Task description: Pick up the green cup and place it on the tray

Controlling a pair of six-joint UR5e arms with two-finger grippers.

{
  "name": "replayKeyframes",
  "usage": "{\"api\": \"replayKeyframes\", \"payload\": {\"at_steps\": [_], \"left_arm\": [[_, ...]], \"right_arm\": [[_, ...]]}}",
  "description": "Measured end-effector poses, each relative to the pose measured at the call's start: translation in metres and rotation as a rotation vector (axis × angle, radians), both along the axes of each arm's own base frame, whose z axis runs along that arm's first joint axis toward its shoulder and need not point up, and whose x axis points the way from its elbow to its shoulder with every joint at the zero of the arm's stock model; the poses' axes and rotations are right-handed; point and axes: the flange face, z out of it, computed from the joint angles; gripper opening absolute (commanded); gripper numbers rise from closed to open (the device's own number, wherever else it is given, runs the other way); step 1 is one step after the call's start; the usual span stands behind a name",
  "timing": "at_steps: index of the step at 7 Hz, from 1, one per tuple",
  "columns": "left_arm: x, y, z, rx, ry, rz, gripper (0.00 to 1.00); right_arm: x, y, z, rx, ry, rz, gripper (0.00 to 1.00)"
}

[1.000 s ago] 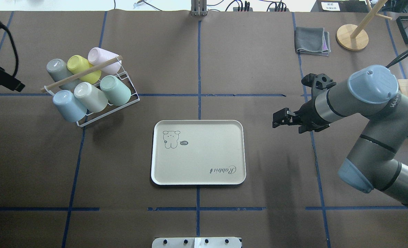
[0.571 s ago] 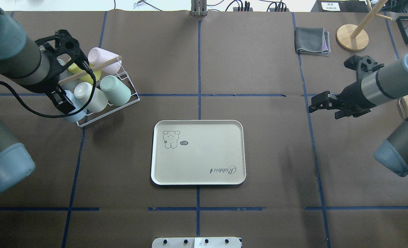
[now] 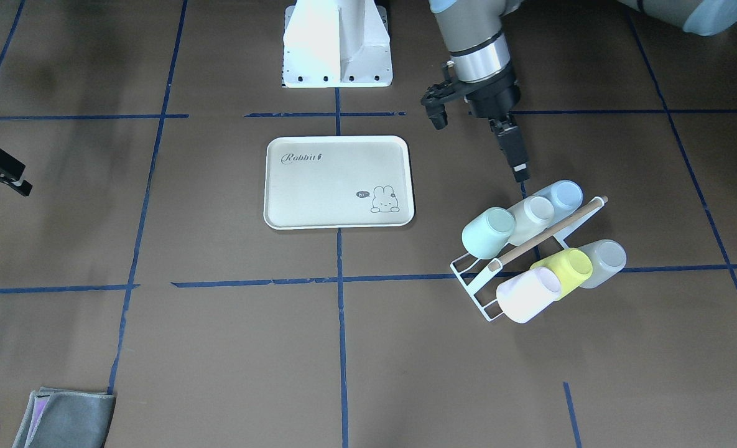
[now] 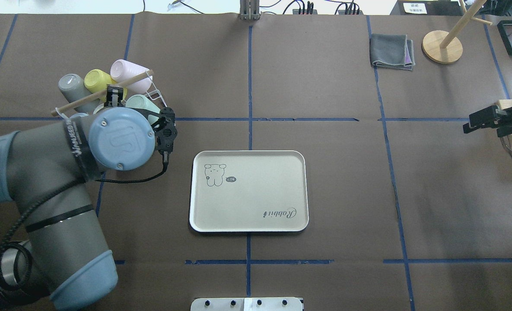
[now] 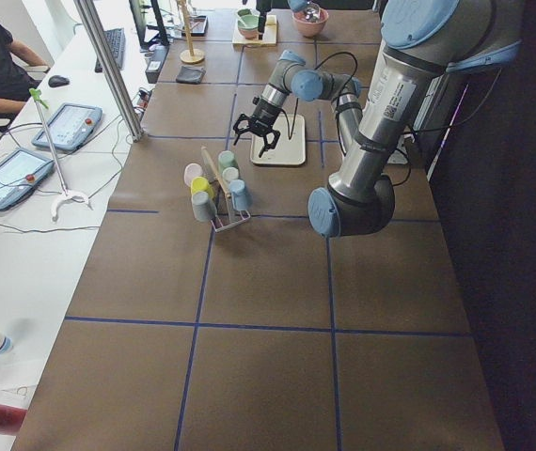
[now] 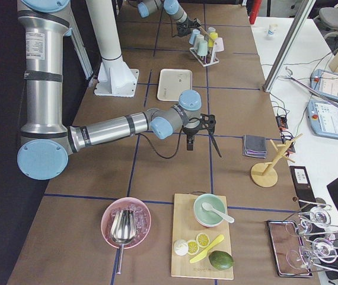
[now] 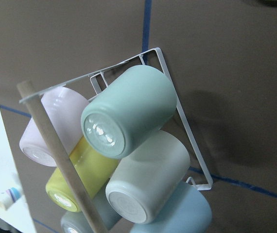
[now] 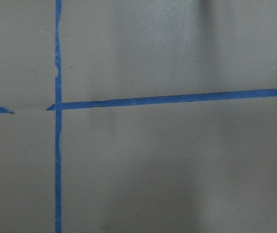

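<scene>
Brown paper with blue tape lines covers the table. Above it the left gripper point(image 3: 477, 148) hangs spread wide, holding nothing. Just beyond its fingertips the green cup point(image 3: 489, 233) sits upside down in a white wire rack point(image 3: 474, 286), apart from them. Off to that gripper's side sits the tray point(image 3: 331, 193). The right gripper point(image 6: 200, 132), well away, is also spread and holds nothing.

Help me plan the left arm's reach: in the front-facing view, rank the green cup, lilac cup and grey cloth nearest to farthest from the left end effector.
From the left end effector:
1. green cup, in the cup row nearer the robot.
2. lilac cup, in the row behind.
3. grey cloth, far across on the robot's right.
</scene>
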Motion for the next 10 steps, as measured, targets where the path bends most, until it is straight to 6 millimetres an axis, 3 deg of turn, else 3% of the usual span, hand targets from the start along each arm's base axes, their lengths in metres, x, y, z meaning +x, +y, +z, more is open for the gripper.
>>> {"api": "replayKeyframes", "payload": {"at_steps": [3, 6, 10], "left_arm": [[0.066, 0.006, 0.005, 0.101, -0.256, 0.094, 1.0], [0.109, -0.003, -0.003, 0.116, -0.423, 0.146, 1.0], [0.155, -0.023, 0.036, 0.117, -0.624, 0.16, 1.0]], "right_arm": [[0.015, 0.017, 0.031, -0.047, 0.03, -0.005, 1.0], [0.023, 0.036, 0.057, -0.093, 0.05, -0.008, 1.0], [0.024, 0.039, 0.065, -0.112, 0.055, -0.01, 1.0]]}}
